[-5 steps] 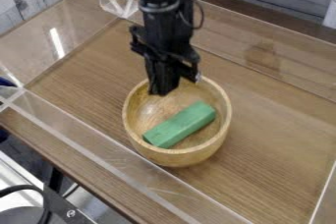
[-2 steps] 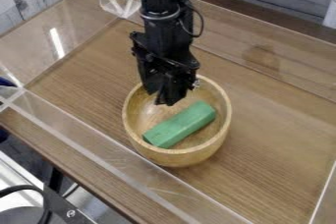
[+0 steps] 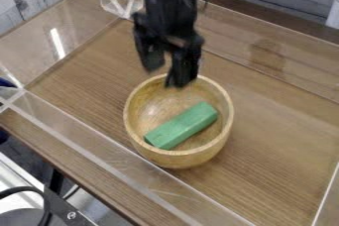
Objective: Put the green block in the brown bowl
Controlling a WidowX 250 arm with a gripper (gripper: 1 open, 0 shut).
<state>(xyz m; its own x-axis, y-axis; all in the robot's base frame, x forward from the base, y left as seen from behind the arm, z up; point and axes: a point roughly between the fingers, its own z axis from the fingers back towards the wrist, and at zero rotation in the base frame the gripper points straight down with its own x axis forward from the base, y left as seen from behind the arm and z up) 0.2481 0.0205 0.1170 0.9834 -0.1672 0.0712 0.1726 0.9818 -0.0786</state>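
The green block (image 3: pixel 181 126) lies flat inside the brown bowl (image 3: pixel 143 131), slanted from lower left to upper right. The bowl sits on the wooden table near the front. My gripper (image 3: pixel 169 66) hangs above the bowl's far rim, pointing down, its two black fingers spread apart with nothing between them. It is clear of the block and does not touch it.
A clear plastic wall (image 3: pixel 79 161) runs along the table's front and left edges. The wooden tabletop (image 3: pixel 279 91) stretches to the right and behind the bowl. Black cables (image 3: pixel 40 210) lie at the lower left outside the wall.
The gripper rose out of the bowl and its fingers spread from shut to open. The block stays in the bowl where it was.
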